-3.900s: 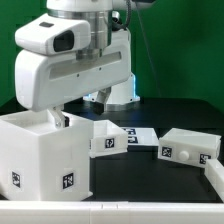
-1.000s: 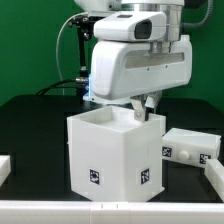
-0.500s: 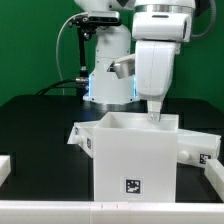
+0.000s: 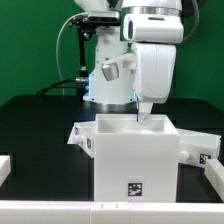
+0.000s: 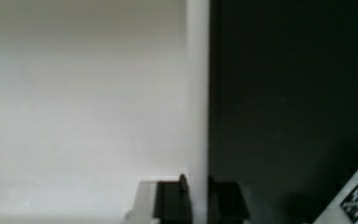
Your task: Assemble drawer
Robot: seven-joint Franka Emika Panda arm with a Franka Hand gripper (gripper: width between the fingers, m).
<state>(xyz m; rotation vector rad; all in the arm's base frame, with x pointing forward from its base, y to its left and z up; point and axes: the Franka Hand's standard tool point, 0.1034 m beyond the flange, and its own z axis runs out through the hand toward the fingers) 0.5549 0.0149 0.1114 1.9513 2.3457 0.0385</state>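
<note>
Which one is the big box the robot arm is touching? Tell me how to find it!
On the black table, look in the middle, under the white robot arm. The big white plastic cube-shaped box stands there, open on top, with the tool reaching its far wall. It is far taller than the low white pieces beside it.

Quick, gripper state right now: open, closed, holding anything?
Gripper: closed, pinching the upper wall edge of the drawer housing.
</note>
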